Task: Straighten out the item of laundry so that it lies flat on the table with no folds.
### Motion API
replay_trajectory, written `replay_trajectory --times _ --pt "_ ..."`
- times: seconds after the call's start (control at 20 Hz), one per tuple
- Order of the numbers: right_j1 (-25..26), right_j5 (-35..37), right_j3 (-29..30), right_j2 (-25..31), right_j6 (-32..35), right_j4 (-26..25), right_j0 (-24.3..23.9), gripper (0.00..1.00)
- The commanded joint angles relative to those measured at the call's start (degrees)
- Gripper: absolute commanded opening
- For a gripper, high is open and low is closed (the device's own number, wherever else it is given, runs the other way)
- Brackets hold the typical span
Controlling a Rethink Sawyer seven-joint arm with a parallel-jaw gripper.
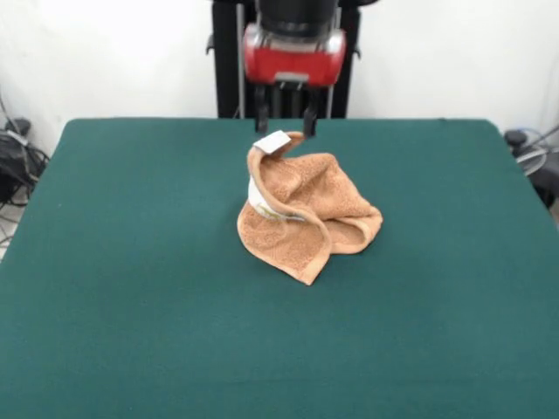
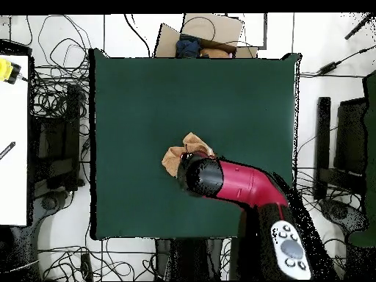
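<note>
The orange-tan towel (image 1: 306, 214) lies crumpled near the middle of the green table (image 1: 131, 288). One corner stands up in a peak, with a white tag (image 1: 272, 142) at its top. My gripper (image 1: 286, 122) hangs just above that peak. Its two dark fingers (image 1: 260, 118) are spread apart on either side of the raised corner, and I see no grip on the cloth. In the overhead view my red arm covers part of the towel (image 2: 185, 149), and the gripper is hidden under the arm's black end (image 2: 200, 176).
The table (image 2: 132, 88) reaches well beyond the towel on all sides. Cables and black equipment (image 2: 55, 139) lie on the floor around it. A cardboard box (image 2: 205, 33) sits beyond the far edge in the overhead view.
</note>
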Motion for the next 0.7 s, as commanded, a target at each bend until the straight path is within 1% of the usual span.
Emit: replay_trajectory --times 0.05,0.1,0.25,0.35,0.4,0.45,0.55,0.6,0.7 --pt "16.1 -9.5 -7.0 10.3 -5.8 -8.2 -5.4 1.0" --pt "18.4 -10.6 -8.7 11.4 -6.9 -9.5 -6.5 1.0" --pt "24.8 -9.4 -14.1 15.4 -10.8 -12.9 -10.9 1.0" --pt "27.7 -8.2 -16.4 17.4 -11.7 -14.9 -13.0 1.0" --pt "28.5 -8.3 -16.3 17.8 -11.1 -15.8 -13.4 1.0" --pt "28.8 -8.4 -16.2 18.0 -10.2 -16.9 -13.8 1.0" --pt "27.4 -9.7 -13.8 17.6 -7.3 -18.5 -13.6 1.0" --pt "26.0 -10.4 -12.1 17.5 -5.7 -19.1 -13.3 1.0" --pt "25.4 -9.5 -11.1 17.5 -5.0 -20.3 -13.0 1.0"
